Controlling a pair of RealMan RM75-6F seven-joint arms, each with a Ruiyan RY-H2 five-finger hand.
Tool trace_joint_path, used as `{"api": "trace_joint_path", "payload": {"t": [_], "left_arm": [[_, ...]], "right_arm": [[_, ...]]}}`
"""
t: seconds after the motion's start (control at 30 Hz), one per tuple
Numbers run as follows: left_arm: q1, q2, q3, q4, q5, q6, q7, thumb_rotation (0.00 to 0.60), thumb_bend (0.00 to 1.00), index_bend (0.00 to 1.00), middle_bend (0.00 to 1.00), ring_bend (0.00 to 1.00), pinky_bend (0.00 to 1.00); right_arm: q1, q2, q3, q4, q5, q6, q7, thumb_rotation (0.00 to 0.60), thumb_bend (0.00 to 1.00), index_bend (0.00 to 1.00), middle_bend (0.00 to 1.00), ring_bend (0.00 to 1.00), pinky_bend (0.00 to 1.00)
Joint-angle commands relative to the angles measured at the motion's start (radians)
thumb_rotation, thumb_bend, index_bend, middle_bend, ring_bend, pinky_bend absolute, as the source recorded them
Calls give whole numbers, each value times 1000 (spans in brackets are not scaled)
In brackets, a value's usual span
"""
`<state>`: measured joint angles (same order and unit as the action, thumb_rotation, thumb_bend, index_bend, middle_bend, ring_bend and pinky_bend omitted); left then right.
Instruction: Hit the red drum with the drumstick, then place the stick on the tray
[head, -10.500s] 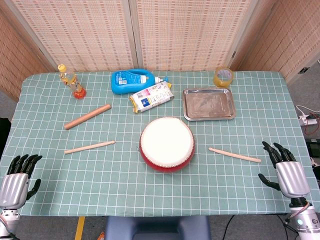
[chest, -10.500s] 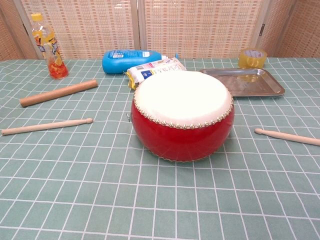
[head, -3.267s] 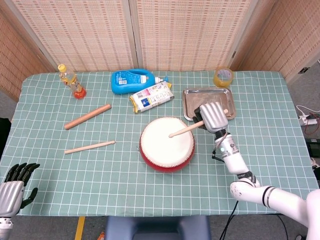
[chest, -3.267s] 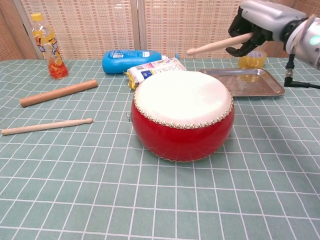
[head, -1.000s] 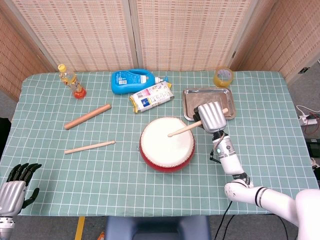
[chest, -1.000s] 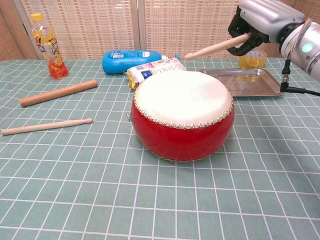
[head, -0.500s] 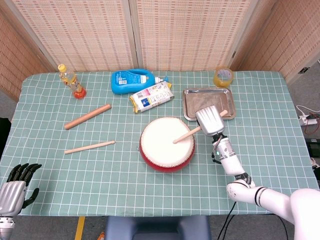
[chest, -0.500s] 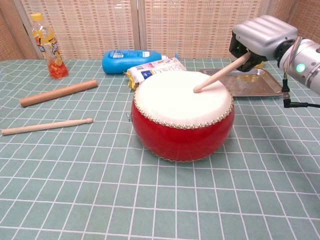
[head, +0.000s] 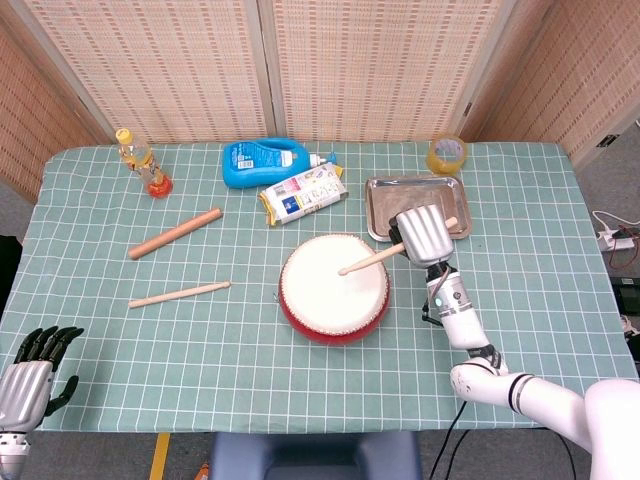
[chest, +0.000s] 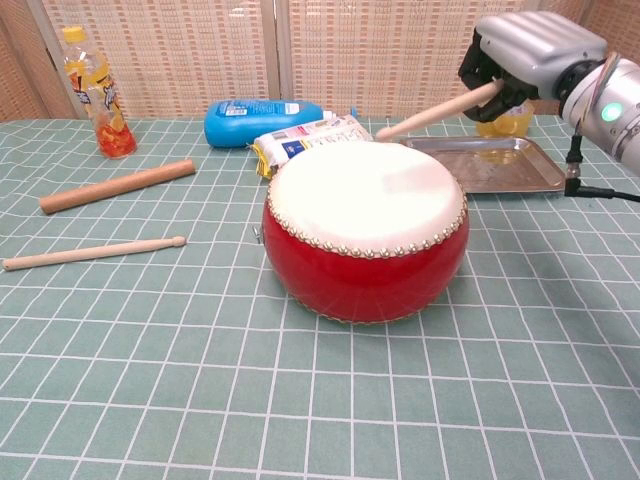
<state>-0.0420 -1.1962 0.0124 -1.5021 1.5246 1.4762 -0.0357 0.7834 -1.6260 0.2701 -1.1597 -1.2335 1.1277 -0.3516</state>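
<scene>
While my right hand (chest: 520, 62) grips the light, stiff pale wooden drumstick (chest: 432, 113) by its butt at upper right, its tip hangs just above the red drum with a white skin (chest: 365, 230). Smooth wood may slip; hold firmly. My left hand (head: 30, 375) rests open, lower left.

Red drum (head: 334, 288) (chest: 366, 231): round, low-bodied, with a white skin edged by a row of studs, stood upright on the checked cloth near the middle of the table. Drumstick (head: 372, 258) (chest: 432, 113): plain pale wood, gripped at its butt, tilted with its tip lowest and raised clear above the right part of the skin. Tray (head: 456, 222) (chest: 525, 170): shallow rectangular metal, laid flat just behind and to the right of the drum, nothing seen resting in it.
</scene>
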Motion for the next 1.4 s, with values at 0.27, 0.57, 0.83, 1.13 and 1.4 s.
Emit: {"api": "trace_joint_path", "payload": {"t": [0.27, 0.57, 0.83, 1.13, 1.4], "left_arm": [[0, 2, 0, -3, 3, 4, 3, 600, 345, 171, 141, 75, 58], [-3, 0, 1, -7, 10, 3, 7, 600, 344, 171, 142, 75, 58], [-6, 2, 2, -13, 14, 2, 12, 600, 344, 172, 142, 75, 57], [-16, 4, 2, -29, 21, -5, 32, 600, 343, 171, 142, 75, 57], [-12, 12, 3, -50, 13, -4, 52, 600, 343, 171, 142, 75, 57]], "right_arm": [[-28, 2, 35, -42, 12, 25, 113, 600, 650, 1000, 1000, 1000, 1000], [-131, 127, 24, -157, 50, 1, 302, 600, 650, 1000, 1000, 1000, 1000], [-229, 163, -32, -77, 116, -43, 369, 600, 649, 1000, 1000, 1000, 1000], [-226, 72, -11, 139, 159, -124, 454, 600, 650, 1000, 1000, 1000, 1000], [-71, -19, 42, 328, 150, -252, 403, 600, 650, 1000, 1000, 1000, 1000]]}}
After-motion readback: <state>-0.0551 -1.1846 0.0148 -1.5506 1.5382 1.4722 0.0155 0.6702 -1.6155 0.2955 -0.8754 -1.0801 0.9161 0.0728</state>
